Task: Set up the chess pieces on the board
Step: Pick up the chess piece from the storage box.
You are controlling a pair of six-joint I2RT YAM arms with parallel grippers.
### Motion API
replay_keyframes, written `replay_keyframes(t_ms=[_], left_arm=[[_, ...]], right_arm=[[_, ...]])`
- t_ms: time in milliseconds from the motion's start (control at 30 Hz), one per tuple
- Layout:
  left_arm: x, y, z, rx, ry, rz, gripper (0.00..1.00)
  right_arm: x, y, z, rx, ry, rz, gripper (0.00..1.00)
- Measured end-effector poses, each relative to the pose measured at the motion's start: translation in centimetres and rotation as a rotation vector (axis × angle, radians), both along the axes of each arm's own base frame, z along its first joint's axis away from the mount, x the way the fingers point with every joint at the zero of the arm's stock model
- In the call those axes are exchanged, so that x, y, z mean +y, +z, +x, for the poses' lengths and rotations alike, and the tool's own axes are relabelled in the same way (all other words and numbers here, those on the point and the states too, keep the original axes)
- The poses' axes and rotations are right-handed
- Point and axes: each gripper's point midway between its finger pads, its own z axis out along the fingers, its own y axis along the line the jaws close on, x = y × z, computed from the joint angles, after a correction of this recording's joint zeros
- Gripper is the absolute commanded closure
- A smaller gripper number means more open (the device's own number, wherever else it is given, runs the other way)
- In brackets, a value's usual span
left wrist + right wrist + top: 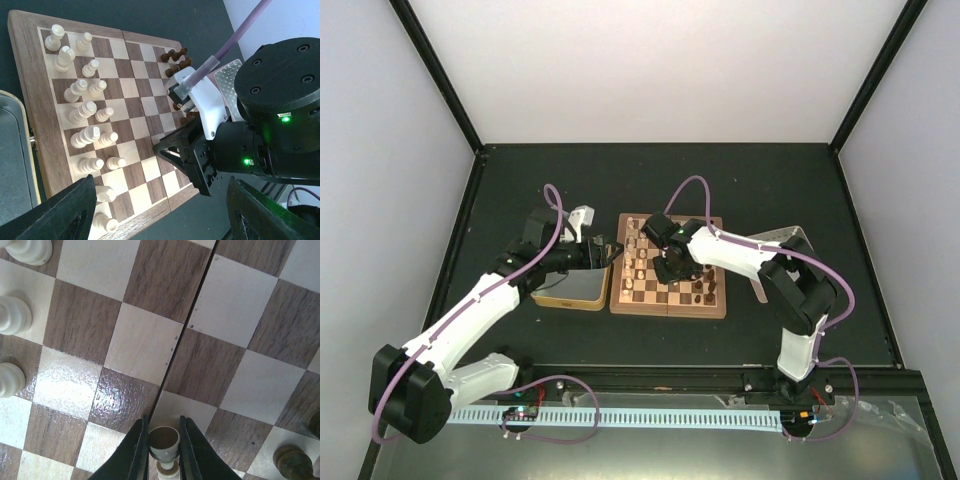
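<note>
The board (pixel 668 309) lies mid-table, with pale chess pieces (pixel 638 255) along its left side and dark ones (pixel 705 290) on its right. My right gripper (pixel 164 441) hangs low over the board's centre seam (pixel 175 350), shut on a pale chess piece (pixel 164 440) whose round base faces the wrist camera. In the left wrist view the same gripper (pixel 169 154) hovers over the board (pixel 30 100) between the pale rows (pixel 82 112) and the dark pieces (pixel 175 55). My left gripper (pixel 605 248) is open and holds nothing, just off the board's left edge.
A gold-tan tin (pixel 570 290) sits left of the board under my left arm. A silver-grey tray (pixel 788 237) lies right of the board behind my right arm. Black frame posts rise at the table's back corners.
</note>
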Motion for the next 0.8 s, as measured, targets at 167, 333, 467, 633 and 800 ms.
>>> replay_keyframes(t_ms=[167, 333, 467, 633, 800], left_arm=[[0.1, -0.4, -0.2, 0.007, 0.001, 0.004, 0.27], [0.5, -0.6, -0.7, -0.038, 0.014, -0.008, 0.27], [0.5, -1.5, -1.8, -0.118, 0.027, -0.017, 0.25], [-0.4, -2.9, -2.9, -0.222, 0.028, -0.018, 0.23], [-2.3, -1.9, -3.8, -0.342, -0.002, -0.062, 0.20]], right_arm=[[0.0, 0.0, 0.0, -0.003, -0.020, 0.008, 0.90], [0.6, 0.7, -0.1, -0.006, -0.086, 0.088, 0.89], [2.5, 4.0, 0.2, -0.015, -0.197, 0.310, 0.89], [5.0, 11.5, 0.5, -0.012, -0.371, 0.724, 0.88], [7.2, 15.9, 0.1, 0.086, -0.476, 1.004, 0.88]])
